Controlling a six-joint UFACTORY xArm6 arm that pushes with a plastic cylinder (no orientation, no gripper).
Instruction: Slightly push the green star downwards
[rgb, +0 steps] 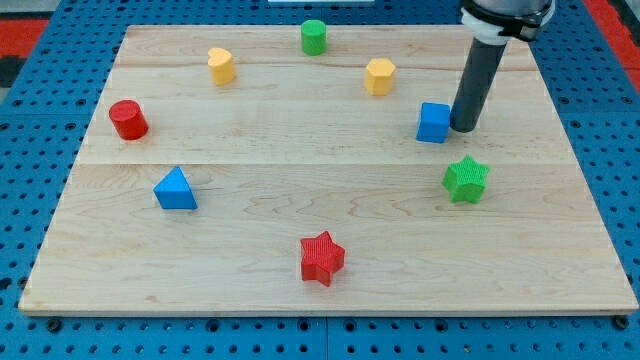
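The green star lies on the wooden board at the view's right. My tip stands above the star toward the view's top, about a block's width away from it. The tip is right next to the blue cube, at that cube's right side; I cannot tell whether they touch. The dark rod comes down from the view's top right.
A red star lies near the bottom middle. A blue triangle and a red cylinder are at the left. A yellow block, a green cylinder and a yellow hexagon lie along the top.
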